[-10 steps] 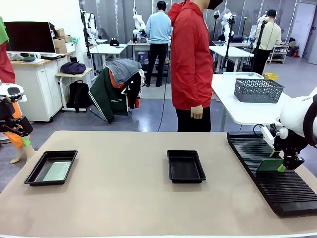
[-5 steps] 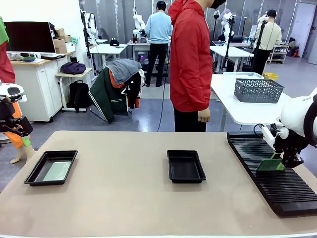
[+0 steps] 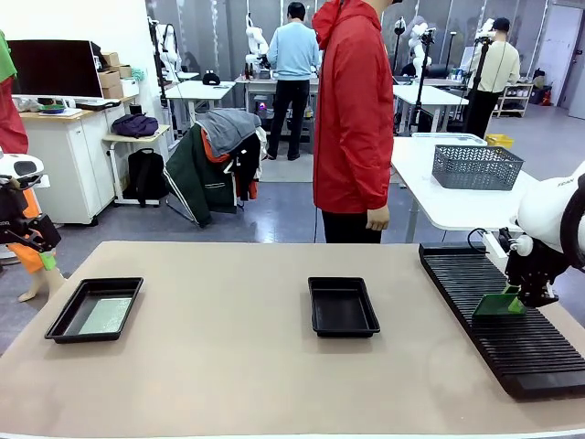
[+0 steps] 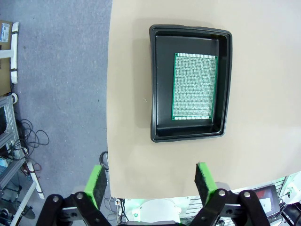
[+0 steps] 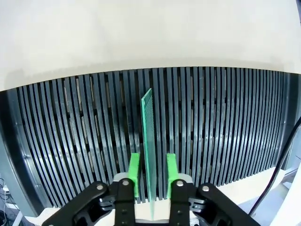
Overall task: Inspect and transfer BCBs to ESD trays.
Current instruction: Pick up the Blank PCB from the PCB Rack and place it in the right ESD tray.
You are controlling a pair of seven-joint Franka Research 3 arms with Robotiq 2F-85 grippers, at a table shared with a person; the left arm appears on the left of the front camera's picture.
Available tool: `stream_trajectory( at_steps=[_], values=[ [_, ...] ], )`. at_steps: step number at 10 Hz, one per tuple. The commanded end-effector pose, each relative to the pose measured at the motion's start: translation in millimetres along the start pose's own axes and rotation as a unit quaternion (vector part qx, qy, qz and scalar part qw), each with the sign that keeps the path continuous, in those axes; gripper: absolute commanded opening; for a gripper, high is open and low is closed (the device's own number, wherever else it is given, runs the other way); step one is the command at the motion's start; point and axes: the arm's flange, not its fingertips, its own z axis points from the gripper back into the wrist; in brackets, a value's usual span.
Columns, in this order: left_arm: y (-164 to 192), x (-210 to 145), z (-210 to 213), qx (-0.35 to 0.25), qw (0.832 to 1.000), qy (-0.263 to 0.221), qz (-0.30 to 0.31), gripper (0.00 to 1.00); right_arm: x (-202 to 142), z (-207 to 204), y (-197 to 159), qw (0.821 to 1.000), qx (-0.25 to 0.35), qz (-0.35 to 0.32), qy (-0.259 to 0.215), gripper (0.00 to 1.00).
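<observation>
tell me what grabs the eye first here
The right gripper straddles a green BCB standing on edge in the black slotted rack on the right of the table. At the left, another BCB lies flat in an ESD tray; a person in a red jacket stands at the far side.

Front across table, wrists downward

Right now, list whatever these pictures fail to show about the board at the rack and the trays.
- Right claw against the board: the right wrist view is edge-on, so pad contact is unclear.
- Board's face: edge-on in that view, too small in the front view.
- Rack, right end: cut off by the front view's edge.
- Middle tray, nearest strip of floor: hidden by its own front wall.
</observation>
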Motion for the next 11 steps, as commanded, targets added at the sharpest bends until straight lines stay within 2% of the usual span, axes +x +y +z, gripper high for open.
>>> stream_trajectory(
  at_steps=[1, 2, 3, 4, 5, 6, 7, 8, 11],
  values=[
    [0, -1, -1, -0.001, 1.000, -0.005, 0.002, 1.00, -6, -4, -4, 1.000, -0.003, 0.008, -0.011, 0.30],
    [0, -1, -1, -0.001, 1.000, -0.005, 0.002, 1.00, -6, -3, -4, 1.000, -0.003, 0.007, -0.012, 0.16],
    [0, -1, -1, -0.001, 1.000, -0.005, 0.002, 1.00, -6, -3, -4, 1.000, -0.004, 0.007, -0.012, 0.22],
    [0, -1, -1, -0.001, 1.000, -0.005, 0.002, 1.00, -6, -3, -4, 1.000, -0.003, 0.007, -0.012, 0.09],
    [0, -1, -1, -0.001, 1.000, -0.005, 0.002, 1.00, -6, -2, -3, 1.000, -0.003, 0.005, -0.012, 0.15],
    [0, -1, -1, -0.001, 1.000, -0.005, 0.002, 1.00, -6, -3, -3, 1.000, -0.002, 0.005, -0.012, 0.01],
    [0, -1, -1, -0.001, 1.000, -0.005, 0.002, 1.00, -7, -2, -3, 1.000, -0.004, 0.003, -0.013, 0.07],
    [0, -1, -1, -0.001, 1.000, -0.005, 0.002, 1.00, -7, 0, -4, 1.000, -0.003, 0.002, -0.012, 0.00],
    [0, -1, -1, -0.001, 1.000, -0.005, 0.002, 1.00, -11, 29, -4, 1.000, -0.017, 0.002, -0.009, 0.00]
  ],
)
